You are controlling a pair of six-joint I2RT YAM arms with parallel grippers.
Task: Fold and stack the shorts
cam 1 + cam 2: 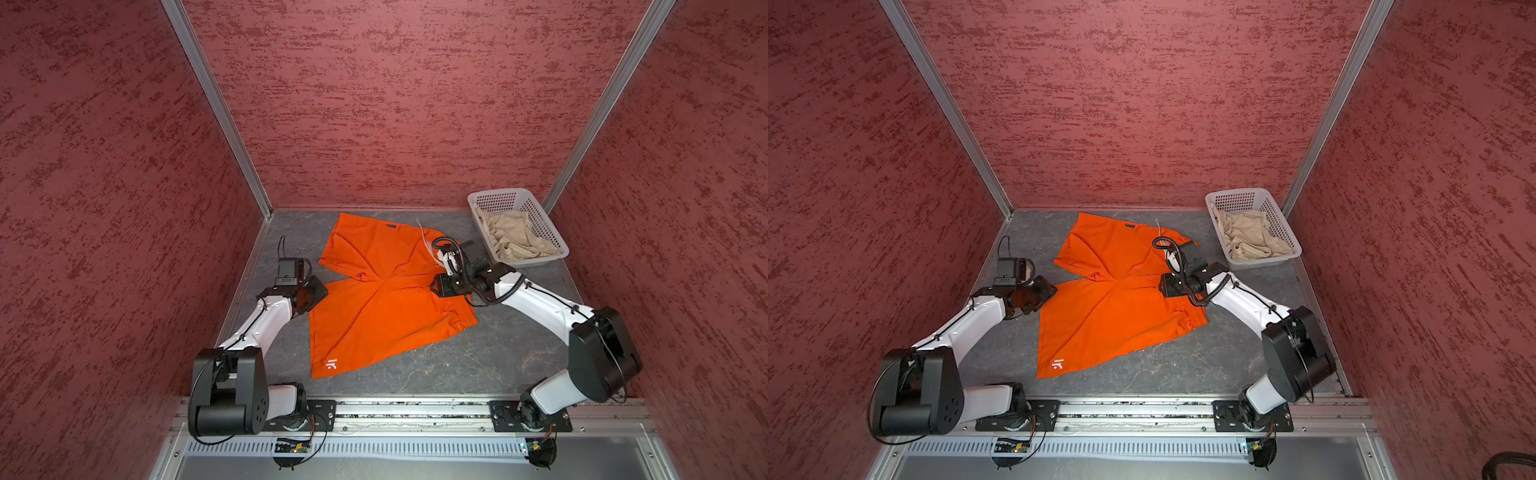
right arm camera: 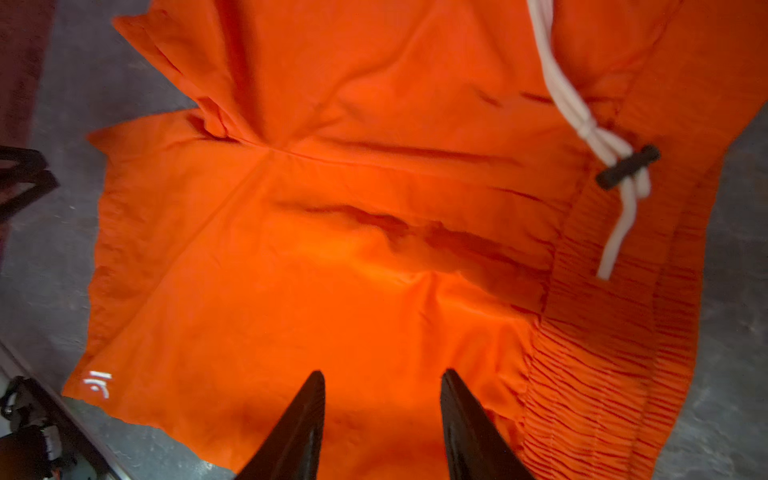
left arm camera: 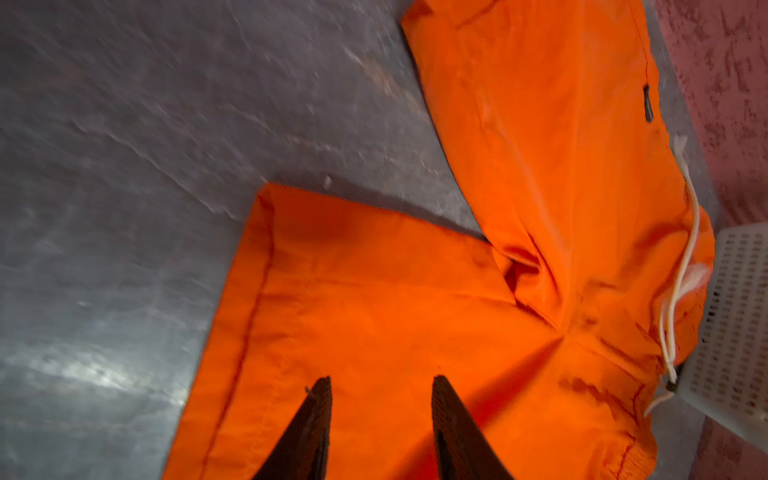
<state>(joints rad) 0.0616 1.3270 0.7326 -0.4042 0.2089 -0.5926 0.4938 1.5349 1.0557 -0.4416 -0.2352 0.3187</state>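
Left tool (image 3: 382, 378) stands released: its two dark fingers are parted with nothing between them, over one leg of the orange shorts (image 1: 386, 316), close to that leg's hem. Right tool (image 2: 383, 372) is released as well, fingers spread and empty. It is above the same shorts, just beside the gathered waistband (image 2: 602, 353). Neither tool's tips touch the cloth.

The orange shorts lie spread out on the grey worktop (image 1: 478, 361) between the two tools. Both legs splay toward the left tool and the waistband lies on the right tool's side. The leg under the left tool carries a small white logo (image 1: 331, 365) at the hem corner nearer the arm bases. The other leg reaches past both tools toward the back wall. A white drawstring (image 2: 561, 87) with a black toggle (image 2: 627, 166) lies on the cloth beyond the right tool's tips, by the waistband.

The beige shorts (image 1: 515, 239) sit crumpled inside the white perforated basket (image 1: 544, 224). The basket stands beyond the right tool in the back corner of the worktop, near the orange shorts but apart from them.
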